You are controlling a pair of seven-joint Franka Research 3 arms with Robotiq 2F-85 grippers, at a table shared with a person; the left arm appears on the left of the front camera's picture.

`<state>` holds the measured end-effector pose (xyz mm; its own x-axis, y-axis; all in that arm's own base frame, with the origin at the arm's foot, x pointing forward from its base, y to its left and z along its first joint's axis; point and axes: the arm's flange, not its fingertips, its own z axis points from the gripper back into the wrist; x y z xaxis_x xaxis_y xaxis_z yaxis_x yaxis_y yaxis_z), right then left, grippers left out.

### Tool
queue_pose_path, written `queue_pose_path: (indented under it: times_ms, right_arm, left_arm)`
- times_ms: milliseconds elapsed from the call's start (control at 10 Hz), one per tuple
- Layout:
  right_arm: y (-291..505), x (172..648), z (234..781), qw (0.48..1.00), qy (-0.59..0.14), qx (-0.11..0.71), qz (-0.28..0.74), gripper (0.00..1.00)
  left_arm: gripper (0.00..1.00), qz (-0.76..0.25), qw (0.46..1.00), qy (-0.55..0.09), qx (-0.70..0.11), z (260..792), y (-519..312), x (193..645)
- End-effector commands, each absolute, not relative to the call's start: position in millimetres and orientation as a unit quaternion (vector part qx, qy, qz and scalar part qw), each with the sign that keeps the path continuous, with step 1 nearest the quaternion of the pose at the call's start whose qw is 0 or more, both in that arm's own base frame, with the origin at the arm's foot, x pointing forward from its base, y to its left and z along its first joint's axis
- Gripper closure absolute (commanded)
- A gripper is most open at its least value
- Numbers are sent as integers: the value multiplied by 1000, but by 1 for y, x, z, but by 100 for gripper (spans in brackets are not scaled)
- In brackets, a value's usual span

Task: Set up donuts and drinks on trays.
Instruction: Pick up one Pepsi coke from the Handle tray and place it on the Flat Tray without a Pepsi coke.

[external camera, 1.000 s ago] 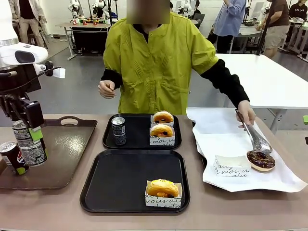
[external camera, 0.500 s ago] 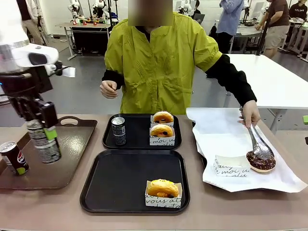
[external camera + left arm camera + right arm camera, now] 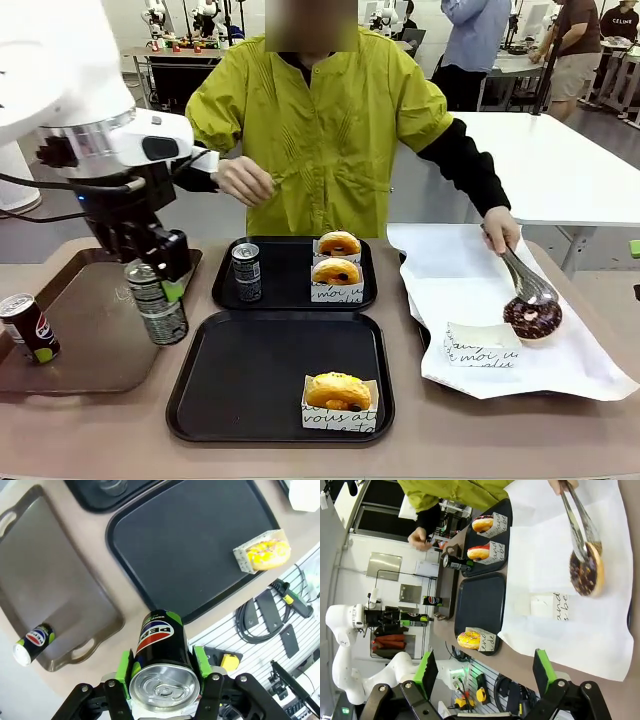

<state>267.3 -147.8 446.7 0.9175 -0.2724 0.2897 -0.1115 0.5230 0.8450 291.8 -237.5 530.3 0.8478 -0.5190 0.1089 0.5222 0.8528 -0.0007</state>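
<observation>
Counter [image 3: 480, 430] seen from my side, with a person at its far edge.

(a) Glossy brown tray [image 3: 80, 340] at my left, carrying one black logo can [image 3: 28, 325].
(b) White paper sheet [image 3: 450, 270] at my right, where the person's hand [image 3: 500, 232] holds tongs [image 3: 525, 280] on a chocolate donut [image 3: 532, 318] just above an empty sleeve [image 3: 482, 345].
(c) Near black tray [image 3: 260, 370], holding a single sleeved donut [image 3: 338, 392] in its front right corner.
(d) Far black tray [image 3: 290, 275], holding two sleeved donuts [image 3: 338, 256] and a small can [image 3: 246, 270].
(e) My left pincer [image 3: 158, 285], closed partway on a tall dark can [image 3: 158, 315]. The can hangs slightly tilted, clear of the surface, over the brown tray's right edge and just beside the near tray's rim. The wrist view shows a red-and-blue logo on it.
(f) My right pincer [image 3: 485, 675], wide open and empty.

Hazards, as I judge them: the can's base may catch the near tray's raised rim if carried across too low. Because it is tilted, it may topple when released. The green pads grip high on its body, so it may also swing or slip.
</observation>
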Motion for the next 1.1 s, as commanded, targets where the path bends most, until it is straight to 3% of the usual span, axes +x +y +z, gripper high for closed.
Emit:
queue_pose_path:
  times_ms: [0, 300, 400, 500, 800, 1000]
  right_arm:
    - [-148, 269, 447, 849, -199, 487, -47, 0]
    - [-148, 269, 447, 849, -199, 487, -47, 0]
    - [-148, 269, 447, 849, -199, 487, -47, 0]
    - [-148, 269, 447, 849, -199, 487, -47, 0]
    - [-148, 269, 447, 849, -199, 487, -47, 0]
    - [-148, 269, 447, 849, -199, 487, -47, 0]
  left_arm:
    - [41, -265, 962, -61, -19, 533, -266, 308]
    - [41, -270, 961, -59, -19, 524, -307, 334]
    - [41, -299, 954, -11, -12, 521, -312, 336]
    - [41, -318, 947, 28, -11, 547, -281, 316]
    - [41, -334, 941, 31, -39, 584, -164, 256]
    - [41, -330, 943, 40, -27, 579, -159, 268]
